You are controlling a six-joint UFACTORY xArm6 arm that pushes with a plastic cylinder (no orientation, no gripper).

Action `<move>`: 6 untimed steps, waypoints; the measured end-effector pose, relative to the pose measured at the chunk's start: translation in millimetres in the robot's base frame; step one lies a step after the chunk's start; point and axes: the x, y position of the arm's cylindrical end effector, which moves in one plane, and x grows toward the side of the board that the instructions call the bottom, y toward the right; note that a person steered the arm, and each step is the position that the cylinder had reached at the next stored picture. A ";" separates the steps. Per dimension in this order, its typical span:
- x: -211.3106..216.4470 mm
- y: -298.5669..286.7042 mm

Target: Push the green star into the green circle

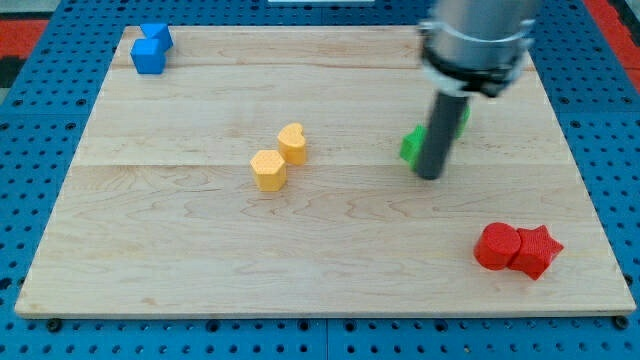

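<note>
Green blocks point(412, 146) sit half-hidden just behind my tip point(430, 176); no gripper, no writing.

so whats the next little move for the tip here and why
Probably a short push toward the view's upper right. My tip sits at the lower right edge of a green block, and another green piece peeks out just past the rod. The rod hides most of both, so I can't tell star from circle or whether they touch.

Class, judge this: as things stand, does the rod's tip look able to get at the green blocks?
Probably yes: my tip stands right against the green blocks, nothing between. The rod hides most of them, so star and circle cannot be told apart.
</note>
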 end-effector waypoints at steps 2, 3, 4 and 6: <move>-27.3 6.9; -46.6 54.4; -50.0 38.8; -104.2 -68.3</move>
